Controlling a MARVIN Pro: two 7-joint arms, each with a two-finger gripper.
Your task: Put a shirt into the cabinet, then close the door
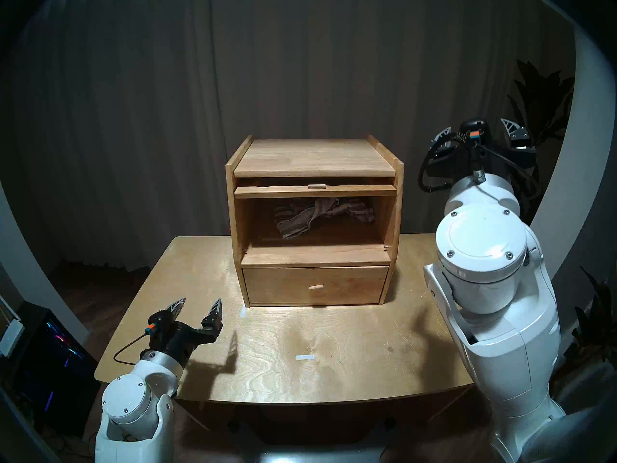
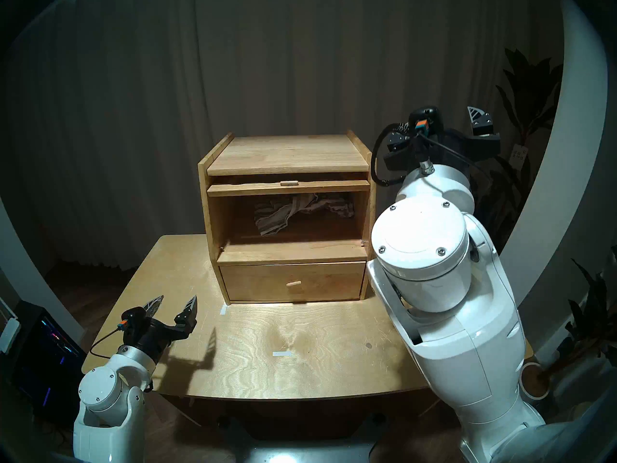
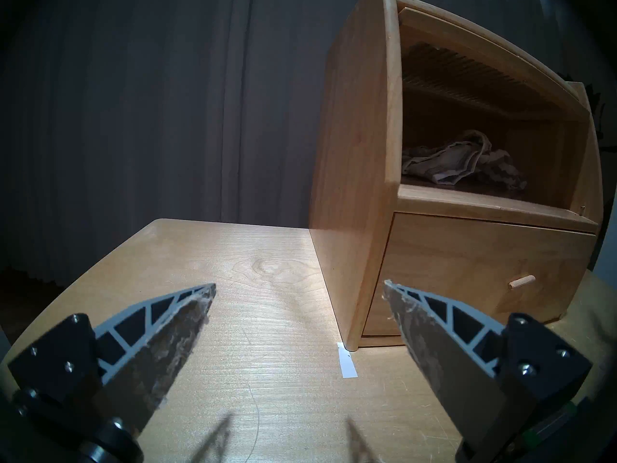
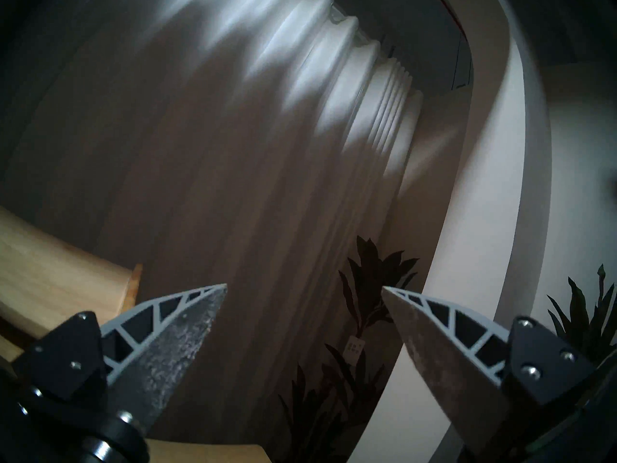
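The light-wood cabinet stands at the back of the table. Its large compartment is open, and the crumpled striped shirt lies inside, toward the back. The door is swung up and lies flat under the top, with its peg handle facing front. The door's ribbed window shows from below. My left gripper is open and empty, low over the table, in front of the cabinet's left corner. My right gripper is open and empty. It is raised to the right of the cabinet at top height, pointing at the curtain.
The drawer below the compartment is shut. Two white tape marks lie on the wooden table. My right arm's big elbow stands beside the cabinet's right wall. Plants are at the far right, a lit computer case at the left.
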